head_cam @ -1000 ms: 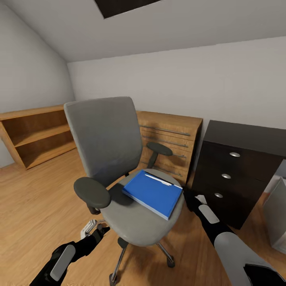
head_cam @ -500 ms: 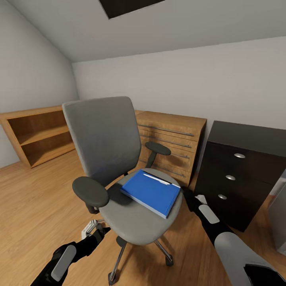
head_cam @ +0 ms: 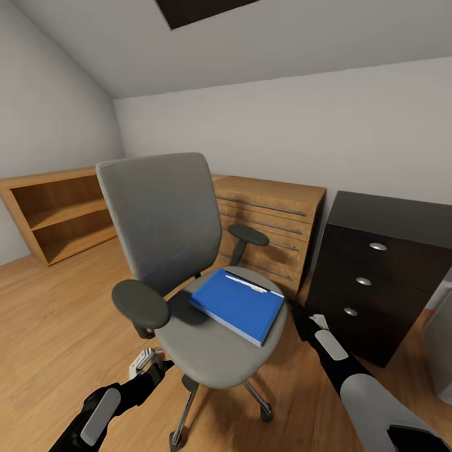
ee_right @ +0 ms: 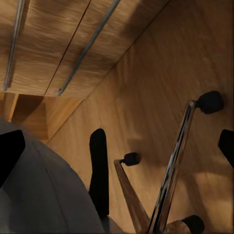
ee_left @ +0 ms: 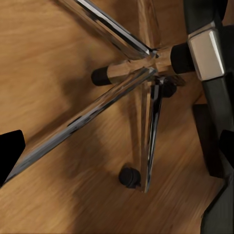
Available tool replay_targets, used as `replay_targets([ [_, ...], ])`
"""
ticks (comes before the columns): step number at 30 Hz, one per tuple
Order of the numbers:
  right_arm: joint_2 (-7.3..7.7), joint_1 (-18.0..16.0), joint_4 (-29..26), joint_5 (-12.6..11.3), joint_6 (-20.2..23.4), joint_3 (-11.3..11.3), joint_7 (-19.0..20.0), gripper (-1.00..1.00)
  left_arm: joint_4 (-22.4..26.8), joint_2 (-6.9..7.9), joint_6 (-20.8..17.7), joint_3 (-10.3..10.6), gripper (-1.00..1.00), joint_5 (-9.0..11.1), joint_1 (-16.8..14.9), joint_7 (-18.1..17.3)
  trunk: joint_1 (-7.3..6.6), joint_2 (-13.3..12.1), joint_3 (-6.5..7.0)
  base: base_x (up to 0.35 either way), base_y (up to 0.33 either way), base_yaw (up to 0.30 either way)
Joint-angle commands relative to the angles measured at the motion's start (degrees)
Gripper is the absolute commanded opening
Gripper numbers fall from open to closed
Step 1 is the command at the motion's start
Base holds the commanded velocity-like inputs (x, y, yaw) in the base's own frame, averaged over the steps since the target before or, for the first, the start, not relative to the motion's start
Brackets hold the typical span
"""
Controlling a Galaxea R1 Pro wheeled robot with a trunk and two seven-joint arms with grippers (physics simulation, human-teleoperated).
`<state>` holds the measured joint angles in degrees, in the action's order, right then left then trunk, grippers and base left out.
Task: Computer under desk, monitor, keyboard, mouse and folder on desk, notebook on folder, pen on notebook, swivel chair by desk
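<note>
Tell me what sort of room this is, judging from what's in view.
Probably a bedroom or attic room used as a home office. The ceiling slopes, a grey swivel chair with a blue folder on its seat stands on the wood floor, and a wooden drawer unit lines the wall.

One swivel chair (head_cam: 188,276), one folder (head_cam: 237,304), two drawer units (head_cam: 276,229).

No readable text, label or number on anything
</note>
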<state>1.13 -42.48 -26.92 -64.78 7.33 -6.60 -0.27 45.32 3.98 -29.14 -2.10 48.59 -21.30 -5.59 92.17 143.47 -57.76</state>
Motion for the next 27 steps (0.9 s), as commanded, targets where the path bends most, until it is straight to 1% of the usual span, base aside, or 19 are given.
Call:
replay_targets([
  [1, -0.03, 0.1, -0.1, -0.4, 0.3, -0.2, 0.0, 1.00, 0.0, -0.04, -0.4, -0.2, 1.00, 0.1, 0.0, -0.1, 0.00, 0.0, -0.05, 0.109, -0.125, 0.000],
  [5, -0.06, 0.5, -0.1, -0.4, 0.2, -0.2, 0.1, 1.00, 0.0, -0.05, -0.4, -0.2, 1.00, 0.2, 0.0, -0.1, 0.00, 0.0, -0.05, 0.131, -0.138, 0.000],
  [10, -0.21, 0.7, -0.1, -0.4, 0.1, -0.3, 0.0, 1.00, 0.0, -0.18, -0.4, -0.1, 1.00, 0.5, 0.0, -0.1, 0.00, 0.0, -0.05, 0.040, -0.040, 0.000],
  [16, -0.64, 0.7, 0.0, -0.3, -0.1, -0.2, 0.1, 1.00, 0.0, -0.90, -0.4, -0.1, 1.00, 0.5, 0.0, -0.2, 0.00, 0.0, -0.05, 0.005, -0.017, 0.000],
  [22, -0.74, 0.7, 0.0, -0.3, -0.1, -0.1, 0.2, 1.00, 0.0, -0.97, -0.4, -0.2, 1.00, 0.5, 0.0, -0.2, 0.00, 0.0, -0.05, 0.089, -0.141, 0.000],
  [27, -0.77, 0.7, 0.1, -0.3, 0.0, -0.1, 0.2, 1.00, 0.0, -0.92, -0.4, -0.3, 1.00, 0.6, 0.0, -0.2, 0.00, 0.0, -0.05, 0.031, -0.038, 0.000],
])
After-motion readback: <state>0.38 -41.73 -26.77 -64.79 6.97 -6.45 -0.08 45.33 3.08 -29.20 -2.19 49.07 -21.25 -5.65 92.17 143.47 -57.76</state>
